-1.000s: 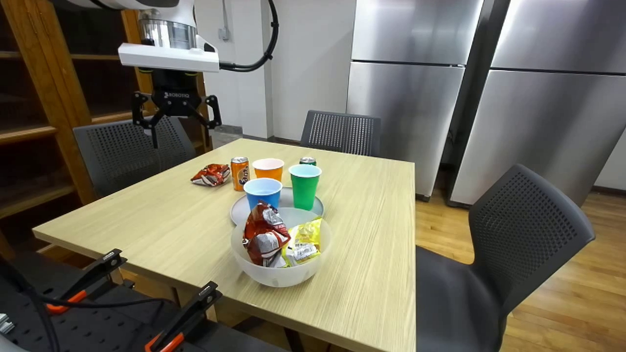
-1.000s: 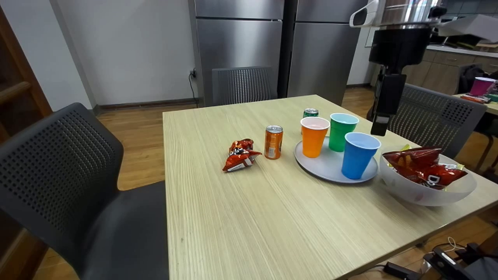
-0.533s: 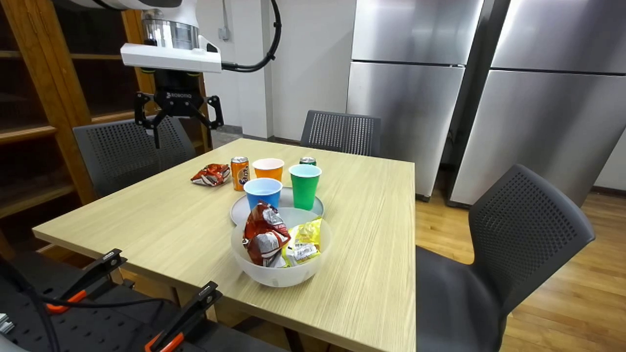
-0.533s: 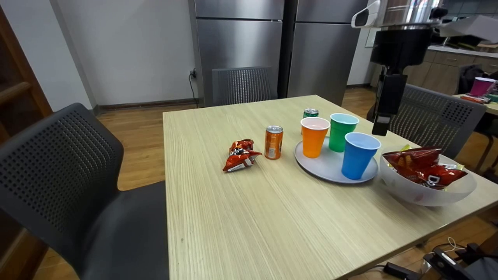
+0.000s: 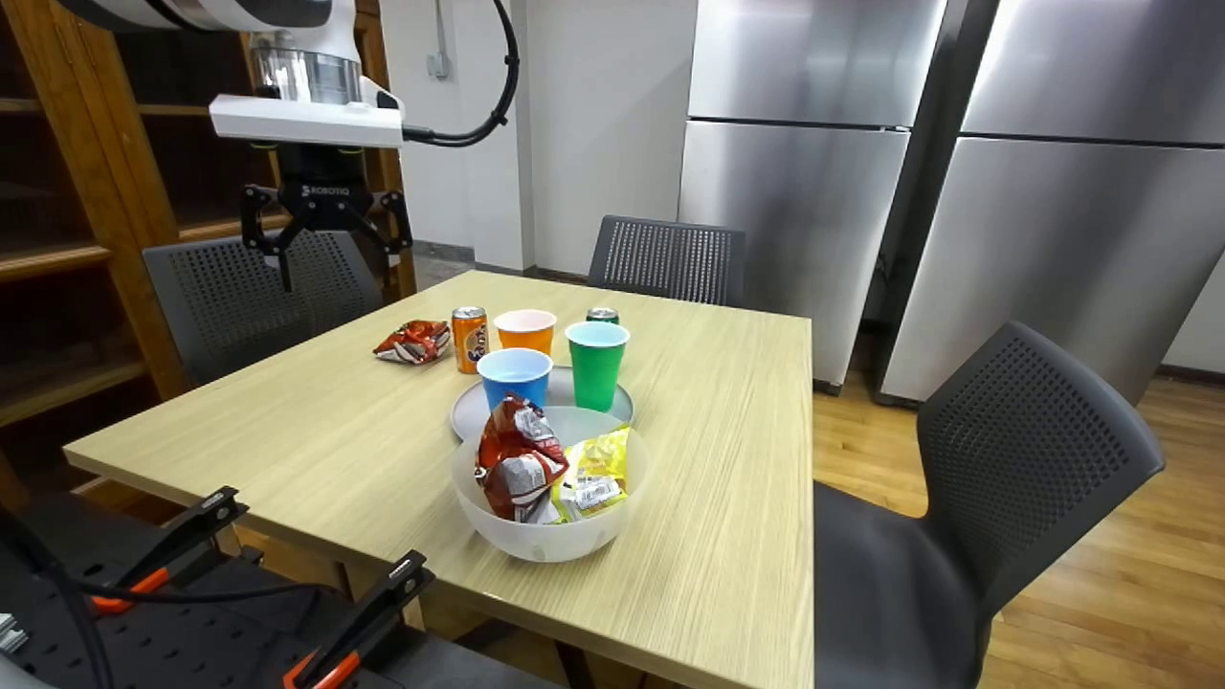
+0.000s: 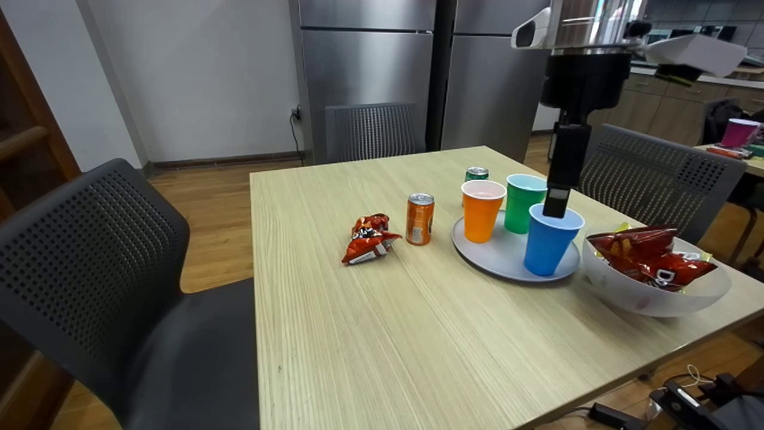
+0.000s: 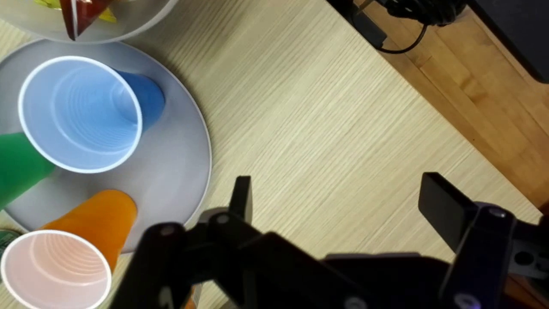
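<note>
Your fingers [image 7: 444, 206] stand spread wide in the wrist view, gripping nothing, with tabletop [image 7: 334, 128] showing between them. To one side of them lies the gray plate [image 7: 171, 167], carrying your blue cup [image 7: 85, 113], orange cup [image 7: 70, 257] and green cup [image 7: 21, 167], all upright, presumably to keep them grouped.

In an exterior view, you have the fingers raised above the tabletop, well apart from the plate. Beside it the bowl [image 5: 555, 545] gathers a red bag [image 5: 517, 464] and a yellow bag [image 5: 598, 469], likely so they don't slide about. An orange can [image 5: 470, 344] and a red packet [image 5: 413, 343] rest on the tabletop, near each other.

In an exterior view, one of the fingers covers part of the blue cup's rim; judging by the wrist view, that is only line of sight, not contact. The green can [image 6: 476, 175] stands behind the orange cup.
</note>
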Available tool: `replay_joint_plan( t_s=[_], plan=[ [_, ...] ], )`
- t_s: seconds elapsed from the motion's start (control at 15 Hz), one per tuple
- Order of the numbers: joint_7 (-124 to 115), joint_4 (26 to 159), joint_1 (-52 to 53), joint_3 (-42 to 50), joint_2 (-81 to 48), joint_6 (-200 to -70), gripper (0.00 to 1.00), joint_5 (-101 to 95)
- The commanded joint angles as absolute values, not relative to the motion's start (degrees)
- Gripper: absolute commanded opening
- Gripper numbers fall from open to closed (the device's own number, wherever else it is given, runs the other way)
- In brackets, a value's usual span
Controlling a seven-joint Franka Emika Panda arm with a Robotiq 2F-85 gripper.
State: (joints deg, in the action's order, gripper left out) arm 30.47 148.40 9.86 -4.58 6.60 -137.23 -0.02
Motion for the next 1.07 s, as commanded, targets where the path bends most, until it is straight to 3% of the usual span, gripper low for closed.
replay_joint_plan(
  t_s=[0.0, 1.0],
  plan=[
    [26.06, 143.54, 10.78, -6.91, 1.62, -137.86, 1.00, -1.19],
    [23.14, 123.03, 11.00, -11.03, -18.19, -140.48, 1.00, -1.57]
  ],
)
